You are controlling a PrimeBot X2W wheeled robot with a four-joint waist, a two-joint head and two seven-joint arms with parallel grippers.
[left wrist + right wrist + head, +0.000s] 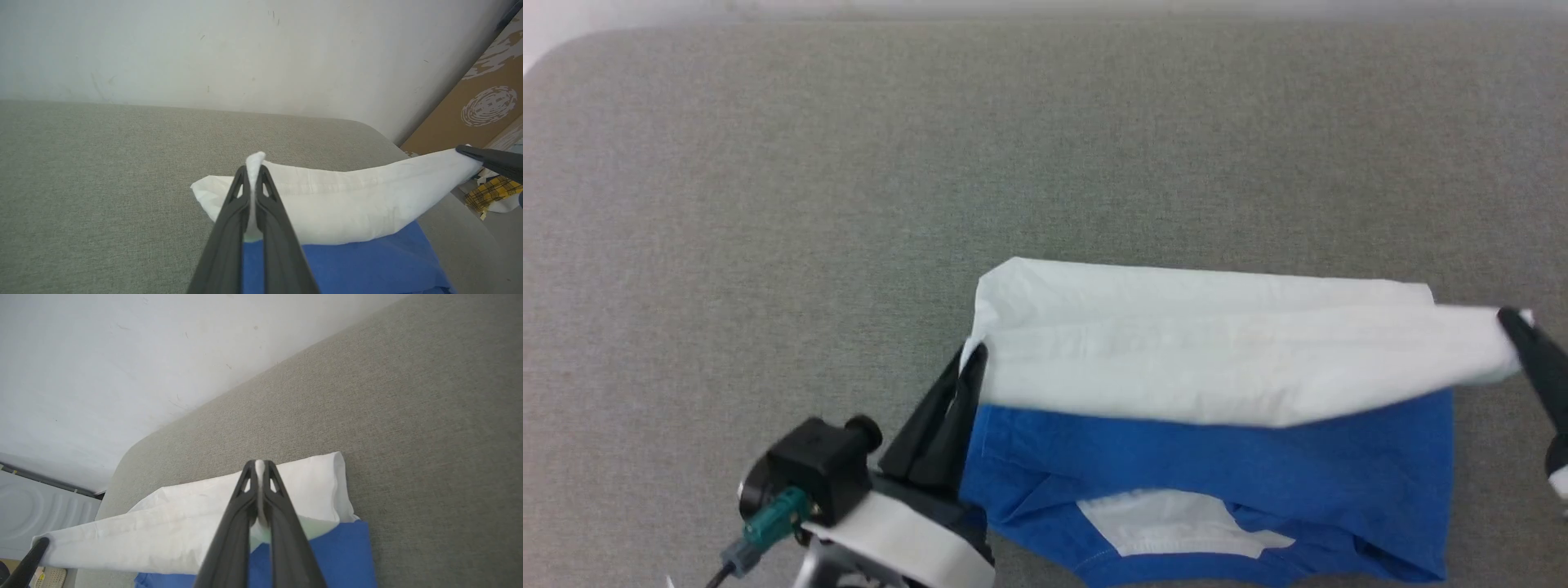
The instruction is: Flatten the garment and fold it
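The garment point(1217, 359) lies on the grey table at the lower right of the head view, its white panel lifted and stretched above the blue part point(1217, 465). My left gripper point(974, 357) is shut on the white edge at the garment's left corner. In the left wrist view the white cloth point(351, 204) is pinched between my left gripper point(254, 171). My right gripper point(1512, 318) is shut on the white edge at the right corner. The right wrist view shows my right gripper point(259, 465) with white cloth point(171, 531) between its fingers, above the blue part point(339, 555).
The grey fabric table point(931, 163) stretches far and left of the garment. A white wall point(245, 49) rises behind the table. Brown cardboard point(482, 106) and yellow checked cloth point(490, 192) lie beyond the table's right end.
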